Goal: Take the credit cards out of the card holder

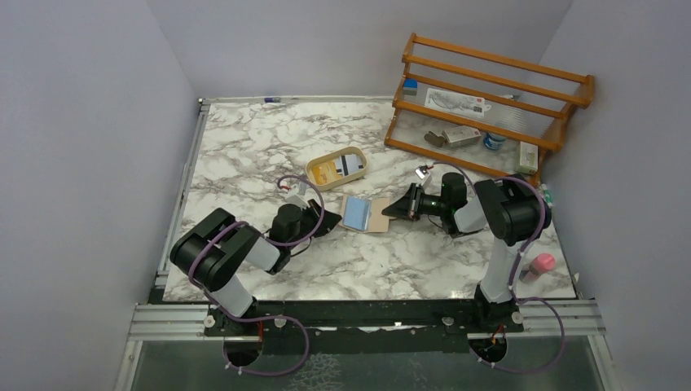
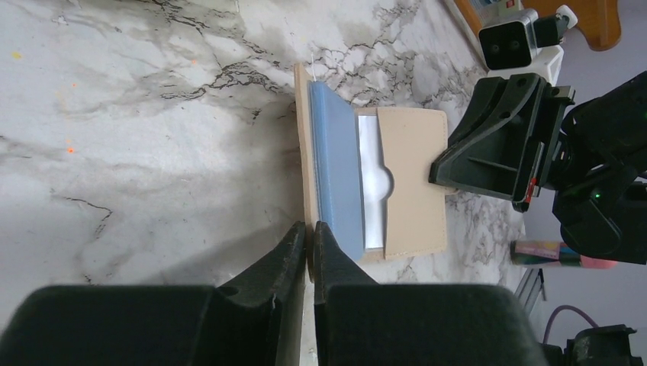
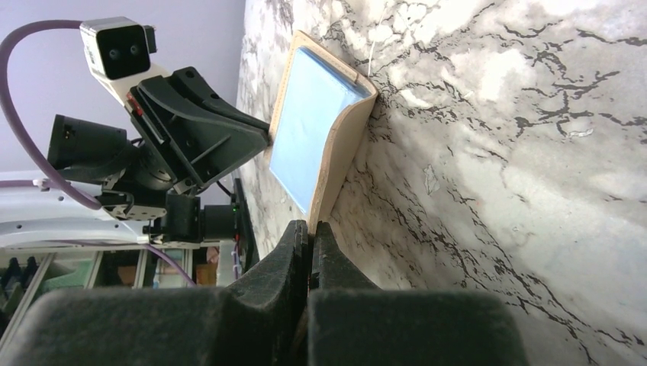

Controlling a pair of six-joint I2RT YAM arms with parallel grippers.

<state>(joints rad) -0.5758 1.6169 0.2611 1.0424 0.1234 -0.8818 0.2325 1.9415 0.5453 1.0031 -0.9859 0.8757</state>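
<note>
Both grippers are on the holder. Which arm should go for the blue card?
Right, probably. The left gripper steadies the card holder right beside the blue card; the right gripper grips the opposite flap.

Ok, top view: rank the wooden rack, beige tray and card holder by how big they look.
Largest: wooden rack, by far.
Then beige tray and card holder, which look about alike; can't rank those two.

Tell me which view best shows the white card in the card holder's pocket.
Left wrist: the white card lies between the blue card and the card holder pocket. Right wrist shows only the blue card's face; the top view is too small.
</note>
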